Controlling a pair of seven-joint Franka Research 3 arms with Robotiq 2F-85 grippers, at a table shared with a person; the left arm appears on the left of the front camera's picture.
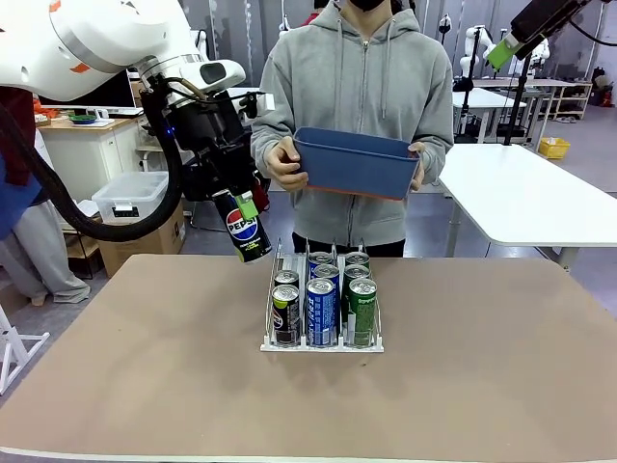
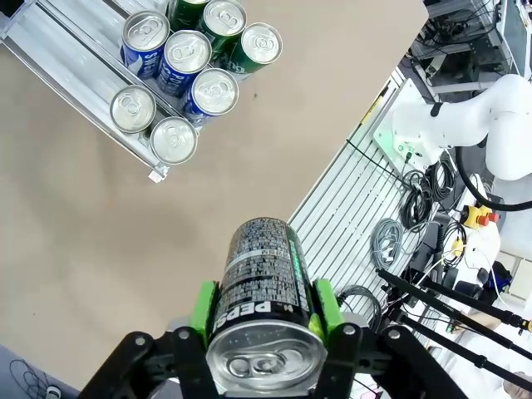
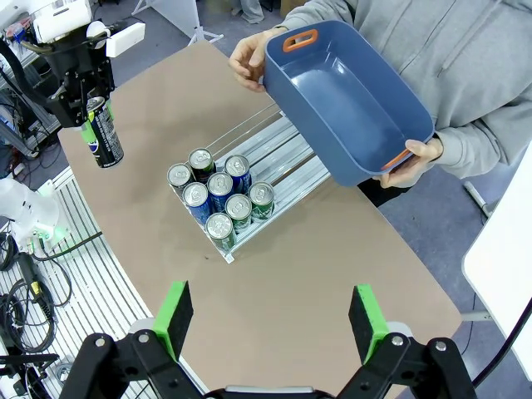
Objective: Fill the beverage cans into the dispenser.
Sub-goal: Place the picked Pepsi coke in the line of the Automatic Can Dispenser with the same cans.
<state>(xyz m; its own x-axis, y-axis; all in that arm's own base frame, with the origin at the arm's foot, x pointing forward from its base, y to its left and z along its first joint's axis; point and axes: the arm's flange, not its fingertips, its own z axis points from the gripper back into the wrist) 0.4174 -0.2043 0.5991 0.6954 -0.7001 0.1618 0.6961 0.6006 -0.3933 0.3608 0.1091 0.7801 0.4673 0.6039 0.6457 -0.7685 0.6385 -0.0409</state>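
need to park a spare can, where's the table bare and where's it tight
Bare tabletop stretches left of the rack, right of it, and between its front and the near edge. The rack is crowded: eight cans fill the front of its lanes. At the rack's rear left, the left tool holds a black can in the air.

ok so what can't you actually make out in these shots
- Front view: the cans at the back of the dispenser are largely hidden by those in front; back labels unreadable.
- Left wrist view: the small print on the Pepsi can in the left gripper is too fine to read.
- Front view: the right gripper is partly cut off by the top edge.
- Front view: the blue bin interior is hidden by its wall.
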